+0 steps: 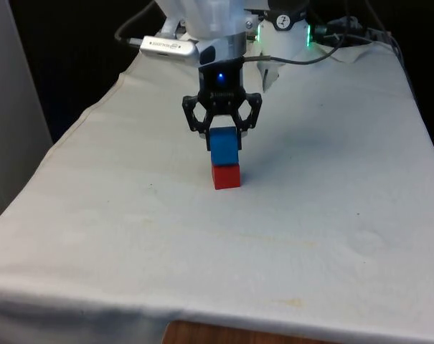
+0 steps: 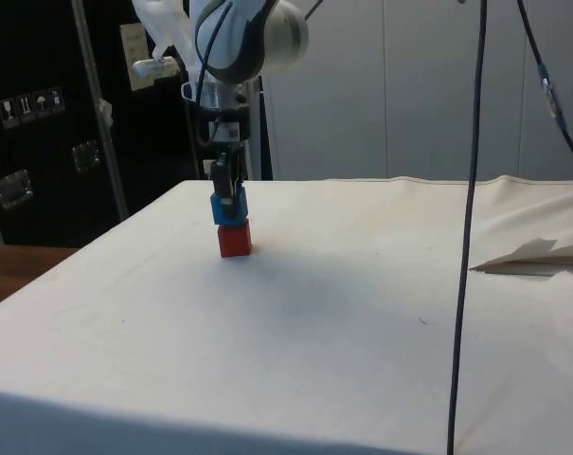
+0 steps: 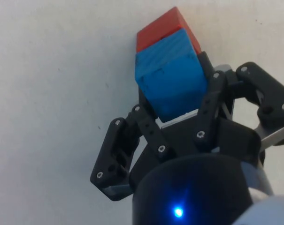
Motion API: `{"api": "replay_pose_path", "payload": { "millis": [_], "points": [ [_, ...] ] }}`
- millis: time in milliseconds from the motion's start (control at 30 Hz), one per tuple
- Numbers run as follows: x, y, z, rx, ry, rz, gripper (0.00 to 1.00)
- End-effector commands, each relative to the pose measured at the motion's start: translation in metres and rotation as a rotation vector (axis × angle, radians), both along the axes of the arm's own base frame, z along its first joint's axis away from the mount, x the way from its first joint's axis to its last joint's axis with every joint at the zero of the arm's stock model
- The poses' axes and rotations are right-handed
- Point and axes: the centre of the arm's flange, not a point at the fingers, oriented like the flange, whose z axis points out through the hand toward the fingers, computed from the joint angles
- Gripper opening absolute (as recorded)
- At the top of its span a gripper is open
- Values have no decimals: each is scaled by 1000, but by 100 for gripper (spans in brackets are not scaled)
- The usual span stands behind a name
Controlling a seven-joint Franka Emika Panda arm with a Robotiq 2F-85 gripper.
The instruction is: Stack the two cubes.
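The white cloth (image 1: 310, 215) covered the table. Above the red cube (image 1: 227, 176), the gripper (image 1: 223, 136) pinched the blue cube (image 1: 224, 150) between its 2 fingers. The blue cube sat directly on the red cube, touching it, near the cloth's middle.

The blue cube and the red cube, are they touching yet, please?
Touching. In the side view the blue cube sits directly on the red cube with no gap between them; the gripper holds the blue one.
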Motion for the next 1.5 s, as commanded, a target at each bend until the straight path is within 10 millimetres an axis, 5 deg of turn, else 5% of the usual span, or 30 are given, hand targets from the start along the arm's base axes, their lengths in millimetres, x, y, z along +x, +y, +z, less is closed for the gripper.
{"api": "replay_pose_path", "payload": {
  "millis": [0,833,900,933,1067,1100,1167,1467],
  "points": [
    [2,0,-1,10,-6,2,1],
    [3,1,-7,5,-3,1,3],
    [2,1,-8,5,-1,0,16],
    [2,1,-8,5,-1,-1,35],
    [2,0,-8,1,2,1,75],
    [2,1,-8,4,-1,0,75],
    [2,1,-8,4,-1,0,97],
    [2,1,-9,6,1,1,100]
  ]
}}
